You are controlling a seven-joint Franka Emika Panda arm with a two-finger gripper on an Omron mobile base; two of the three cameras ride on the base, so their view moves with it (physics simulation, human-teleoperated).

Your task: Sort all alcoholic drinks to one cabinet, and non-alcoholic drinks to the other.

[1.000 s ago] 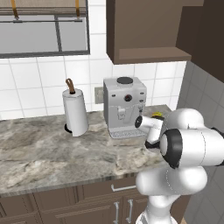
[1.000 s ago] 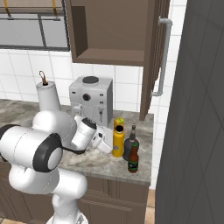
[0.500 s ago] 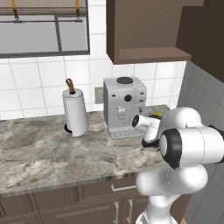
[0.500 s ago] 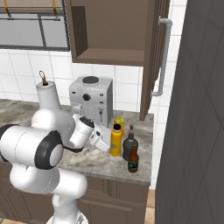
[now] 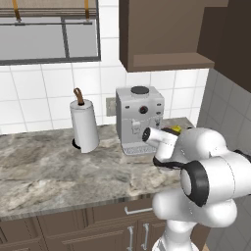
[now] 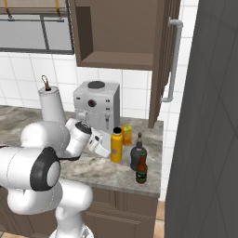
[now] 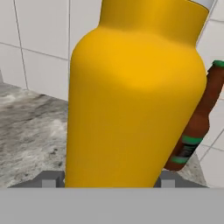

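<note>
A white robot arm is reaching across a marbled grey kitchen counter [image 6: 97,169] toward a cluster of drinks near the counter's right end.

Much is hidden or cut off. In the hand view, the tall yellow-orange bottle [image 7: 131,96] is sitting so close that its cap and base are running out of the picture, and only the grey tops of the two fingertips [image 7: 51,178] are peeking out at either side of its body. In the right base view, the gripper [image 6: 106,148] is mostly masked by the white wrist, so contact with the bottle cannot be confirmed. The fingers are standing wide, one on each side of the bottle, and a firm grip cannot be told. In the left base view, the arm is covering almost all the drinks; just a sliver of yellow is showing beside the wrist.

The yellow-orange bottle [image 6: 116,146] is standing upright, long axis vertical, black cap pointing up, in front of the grey coffee machine [image 6: 96,110]. The orange juice carton [image 6: 127,135] is standing just behind it, partly hidden. To its right, the squat black bottle [image 6: 137,154] is standing upright, neck up, and the slim brown beer bottle [image 6: 141,169] is standing upright just in front of it, near the counter's edge.

Above, a dark brown cabinet [image 6: 118,59] is hanging open, its door with a long grey handle [image 6: 171,60] swung outward. A paper towel roll [image 5: 84,125] is standing left of the coffee machine.
</note>
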